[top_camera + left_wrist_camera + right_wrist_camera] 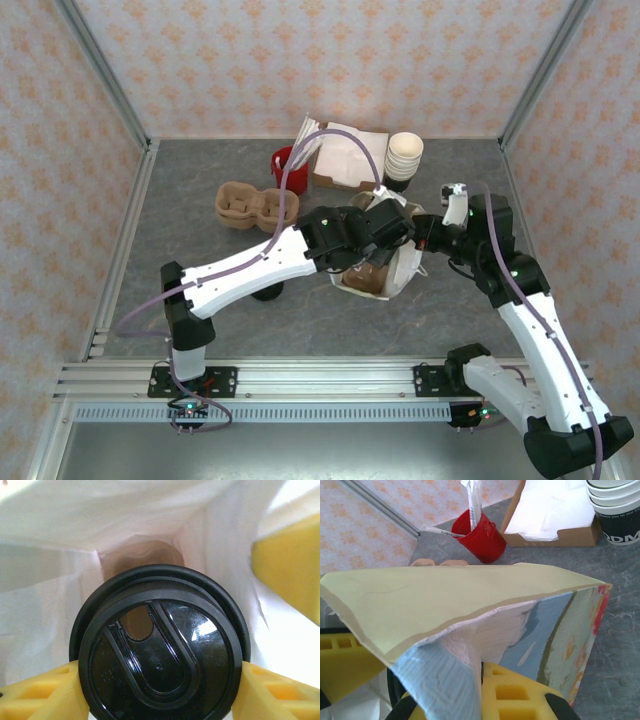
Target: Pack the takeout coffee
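One glossy black-lidded takeout coffee (160,655)

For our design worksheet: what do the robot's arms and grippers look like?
The left arm and right arm have white shells, black joints and a trailing lilac cable each. The left gripper's fingers and the right gripper's fingers are blocky yellow with rectangular recesses.

Grey mottled table (330,320), bearing a colourfully printed paper bag (408,270). Behind the bag: cardboard box (350,160), cream cup stack (404,158). Behind-left: red cup (284,170) with wrapped straws. Left: pulp cup carrier (255,205). Near-left: low black round item (268,292).
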You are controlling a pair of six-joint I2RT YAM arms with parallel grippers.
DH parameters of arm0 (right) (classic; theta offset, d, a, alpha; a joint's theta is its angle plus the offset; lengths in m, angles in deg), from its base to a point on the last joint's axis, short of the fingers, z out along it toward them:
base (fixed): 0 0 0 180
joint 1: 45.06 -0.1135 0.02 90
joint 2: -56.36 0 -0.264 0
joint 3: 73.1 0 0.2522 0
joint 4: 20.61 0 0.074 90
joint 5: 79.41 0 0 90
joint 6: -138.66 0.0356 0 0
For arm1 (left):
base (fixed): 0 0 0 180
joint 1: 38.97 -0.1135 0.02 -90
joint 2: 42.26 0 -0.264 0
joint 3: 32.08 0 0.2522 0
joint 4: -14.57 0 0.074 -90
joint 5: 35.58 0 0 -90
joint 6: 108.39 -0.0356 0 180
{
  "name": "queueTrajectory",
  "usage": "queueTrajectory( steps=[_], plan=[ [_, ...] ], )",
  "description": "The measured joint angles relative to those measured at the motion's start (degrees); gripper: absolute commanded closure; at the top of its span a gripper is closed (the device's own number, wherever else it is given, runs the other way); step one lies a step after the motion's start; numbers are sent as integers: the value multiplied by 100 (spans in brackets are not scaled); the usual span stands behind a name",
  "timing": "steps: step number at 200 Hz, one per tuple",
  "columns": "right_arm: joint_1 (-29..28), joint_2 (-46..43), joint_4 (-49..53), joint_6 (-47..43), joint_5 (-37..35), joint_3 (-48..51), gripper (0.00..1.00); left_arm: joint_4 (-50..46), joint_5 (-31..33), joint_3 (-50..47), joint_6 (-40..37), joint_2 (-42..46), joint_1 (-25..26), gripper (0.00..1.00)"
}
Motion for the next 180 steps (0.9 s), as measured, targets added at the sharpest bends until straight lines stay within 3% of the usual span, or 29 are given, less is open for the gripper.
queueTrajectory(
  steps=[64,180],
  plan=[
    [0,-31,-33,59,37,85,100,393,271,-503,4,85,-4,35],
    [0,-42,-251,533,37,334,100,966,-13,-654,149,-160,-170,35]
  ],
)
